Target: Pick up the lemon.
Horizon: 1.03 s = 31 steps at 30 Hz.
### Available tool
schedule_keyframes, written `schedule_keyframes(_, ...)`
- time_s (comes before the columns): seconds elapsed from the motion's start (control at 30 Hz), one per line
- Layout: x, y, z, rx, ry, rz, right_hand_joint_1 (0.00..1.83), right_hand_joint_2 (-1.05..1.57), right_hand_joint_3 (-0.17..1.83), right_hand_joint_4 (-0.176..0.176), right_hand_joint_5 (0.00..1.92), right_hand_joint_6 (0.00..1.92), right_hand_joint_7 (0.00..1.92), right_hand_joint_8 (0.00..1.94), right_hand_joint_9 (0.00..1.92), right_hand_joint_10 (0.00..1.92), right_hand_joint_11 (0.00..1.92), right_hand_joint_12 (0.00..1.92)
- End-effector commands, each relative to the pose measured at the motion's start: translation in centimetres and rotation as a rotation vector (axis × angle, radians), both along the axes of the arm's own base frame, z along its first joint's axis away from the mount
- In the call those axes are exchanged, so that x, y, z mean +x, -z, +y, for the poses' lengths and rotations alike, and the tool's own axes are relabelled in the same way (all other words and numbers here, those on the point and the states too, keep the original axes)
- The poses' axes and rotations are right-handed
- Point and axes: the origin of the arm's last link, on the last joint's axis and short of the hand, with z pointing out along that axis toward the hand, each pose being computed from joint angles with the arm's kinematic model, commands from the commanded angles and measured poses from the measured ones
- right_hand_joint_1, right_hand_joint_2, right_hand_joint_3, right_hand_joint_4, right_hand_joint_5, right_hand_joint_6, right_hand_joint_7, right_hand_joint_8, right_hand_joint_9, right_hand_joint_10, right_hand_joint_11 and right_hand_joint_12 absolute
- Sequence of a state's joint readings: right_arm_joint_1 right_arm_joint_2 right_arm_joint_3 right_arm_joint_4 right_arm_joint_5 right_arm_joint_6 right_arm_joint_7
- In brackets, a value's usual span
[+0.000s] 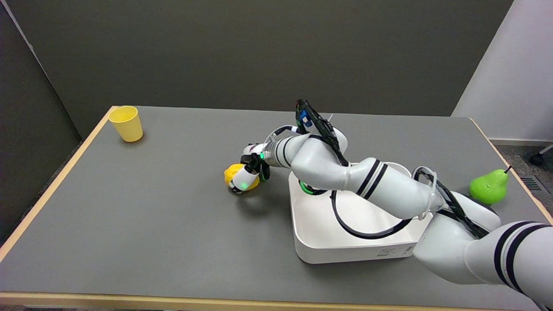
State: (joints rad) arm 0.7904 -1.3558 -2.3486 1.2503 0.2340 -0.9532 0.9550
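Near the middle of the grey surface (151,207), slightly toward its far edge, the round yellow lemon (235,174) is seen wrapped by the black-and-white right hand (250,170), whose fingers (243,178) are curled over its top and near side, so that the fruit is gripped. Whether the lemon is touching the surface or raised just above it cannot be told; a soft shadow is cast on the grey below it. The white right arm (367,181) is stretched in from the lower right, passing above a white square plastic tray (311,224) with rounded corners, which is set just to the right of the lemon, toward the near edge. A yellow plastic cup (126,123) is stood upright at the far left corner, well apart from the hand. A green pear (490,186) with a dark stem is laid close to the right edge.
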Motion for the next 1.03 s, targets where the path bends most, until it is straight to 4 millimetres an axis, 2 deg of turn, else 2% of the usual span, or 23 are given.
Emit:
schedule_keyframes(0.03,-0.8,0.2,0.2,0.014,-0.050,0.032,1.19,1.27,0.39,-0.176,0.12,1.24,0.41,1.94,0.56,1.53,0.41,1.90)
schedule_keyframes(0.1,-0.7,0.2,0.2,0.017,-0.065,0.033,1.18,1.27,0.39,-0.176,0.14,1.32,0.43,1.94,0.58,1.59,0.39,1.92)
schedule_keyframes(0.17,-0.6,0.2,0.2,0.021,-0.077,0.033,1.08,1.38,0.15,-0.176,0.32,1.64,0.56,1.94,0.63,1.62,0.39,1.92)
schedule_keyframes(0.3,0.0,0.3,0.0,0.037,-0.121,0.037,1.10,1.36,0.14,-0.176,0.40,1.60,0.56,1.94,0.66,1.68,0.35,1.92)
schedule_keyframes(0.43,2.2,0.4,-0.4,0.049,-0.219,0.051,1.10,1.35,0.15,-0.175,0.43,1.59,0.56,1.94,0.65,1.69,0.35,1.92)
schedule_keyframes(0.6,7.3,0.9,-0.4,0.078,-0.438,0.078,1.10,1.34,0.17,-0.176,0.40,1.62,0.58,1.94,0.66,1.72,0.40,1.92)
schedule_keyframes(0.67,9.2,0.9,-0.1,0.084,-0.513,0.085,1.28,1.39,-0.01,-0.176,0.34,1.59,0.48,1.94,0.67,1.73,0.57,1.92)
schedule_keyframes(0.8,12.5,0.5,0.9,0.075,-0.657,0.151,1.30,1.31,0.08,-0.176,0.40,1.54,0.56,1.86,0.66,1.68,0.63,1.92)
schedule_keyframes(0.9,13.7,-0.1,1.9,0.081,-0.722,0.235,1.32,1.23,0.18,-0.176,0.46,1.50,0.66,1.75,0.67,1.62,0.71,1.92)
schedule_keyframes(1.03,13.8,-2.7,3.6,0.046,-0.718,0.310,1.33,1.17,0.27,-0.176,0.50,1.48,0.70,1.70,0.70,1.59,0.75,1.92)
